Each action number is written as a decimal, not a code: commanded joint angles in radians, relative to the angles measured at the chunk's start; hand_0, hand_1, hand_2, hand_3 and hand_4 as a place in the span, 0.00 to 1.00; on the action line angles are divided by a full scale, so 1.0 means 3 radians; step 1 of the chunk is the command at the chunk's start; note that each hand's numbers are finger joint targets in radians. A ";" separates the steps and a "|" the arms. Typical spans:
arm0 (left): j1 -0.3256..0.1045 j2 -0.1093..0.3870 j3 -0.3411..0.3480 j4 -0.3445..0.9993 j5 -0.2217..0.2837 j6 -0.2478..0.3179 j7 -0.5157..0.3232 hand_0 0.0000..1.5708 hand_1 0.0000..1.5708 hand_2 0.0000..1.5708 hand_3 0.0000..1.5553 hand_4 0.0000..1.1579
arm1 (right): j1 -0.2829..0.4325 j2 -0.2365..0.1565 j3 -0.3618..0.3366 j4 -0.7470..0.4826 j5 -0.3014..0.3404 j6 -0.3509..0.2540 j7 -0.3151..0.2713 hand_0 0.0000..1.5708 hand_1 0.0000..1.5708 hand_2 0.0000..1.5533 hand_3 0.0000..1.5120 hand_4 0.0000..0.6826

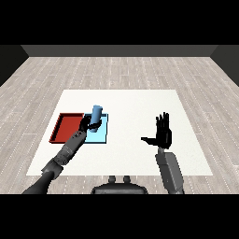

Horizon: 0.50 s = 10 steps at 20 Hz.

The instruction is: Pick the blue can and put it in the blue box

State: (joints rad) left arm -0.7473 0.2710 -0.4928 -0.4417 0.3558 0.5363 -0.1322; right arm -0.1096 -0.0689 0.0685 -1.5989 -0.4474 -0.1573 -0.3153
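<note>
The blue can stands upright over the light blue tray, near its left side. My left hand is curled round the can's lower part, its forearm reaching in from the lower left. Whether the can rests on the tray floor or hangs just above it cannot be told. My right hand is raised over the table to the right of the trays, fingers straight up and thumb out to the left, holding nothing.
The red tray lies directly left of the light blue tray, touching it, partly behind my left forearm. The white table stretches around both trays, with wooden floor beyond its edges.
</note>
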 commanded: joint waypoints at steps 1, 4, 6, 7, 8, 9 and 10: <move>-0.0114 -0.0139 -0.0088 0.0618 -0.0120 -0.0036 0.0444 0.47 0.47 0.44 0.31 0.79 | -0.0036 -0.0012 -0.0082 0.0074 -0.0052 0.0012 0.0016 0.00 0.00 0.00 0.00 0.00; -0.0170 -0.0308 -0.0026 0.0994 -0.0176 -0.0068 0.0339 0.42 0.42 0.37 0.05 0.79 | -0.0107 -0.0025 -0.0118 0.0164 -0.0045 0.0022 0.0024 0.00 0.00 0.00 0.00 0.00; -0.0259 -0.0333 0.0098 0.1155 -0.0089 -0.0022 0.0443 0.57 0.57 0.52 0.37 0.73 | -0.0230 0.0036 -0.0169 0.0530 -0.0079 0.0128 -0.0134 0.00 0.00 0.00 0.00 0.00; -0.0309 -0.0379 0.0113 0.1256 -0.0114 0.0051 0.0462 0.84 0.84 0.73 0.13 0.65 | -0.0040 0.0010 -0.0103 0.0337 0.0022 0.0069 -0.0131 0.00 0.00 0.00 0.00 0.00; -0.0245 -0.0389 0.0259 0.1212 0.0030 0.0010 0.0384 0.88 0.88 0.77 0.00 0.65 | -0.0254 -0.0119 -0.0213 0.0311 -0.0095 0.0081 0.0112 0.00 0.00 0.00 0.00 0.00; -0.0231 -0.0412 0.0379 0.1173 0.0134 0.0095 0.0314 0.93 0.93 0.84 0.00 0.60 | -0.0123 -0.0132 -0.0182 0.0270 -0.0034 0.0067 0.0077 0.00 0.00 0.00 0.00 0.00; -0.0214 -0.0353 0.0420 0.1211 0.0140 0.0086 0.0235 0.89 0.89 0.82 0.25 0.54 | -0.0006 -0.0075 -0.0199 0.0382 -0.0046 0.0188 -0.0149 0.00 0.00 0.00 0.00 0.00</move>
State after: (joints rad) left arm -0.8088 0.1717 -0.4329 -0.1246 0.3569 0.5445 -0.0335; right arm -0.1356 -0.0851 0.0229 -1.5124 -0.4608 -0.1297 -0.3258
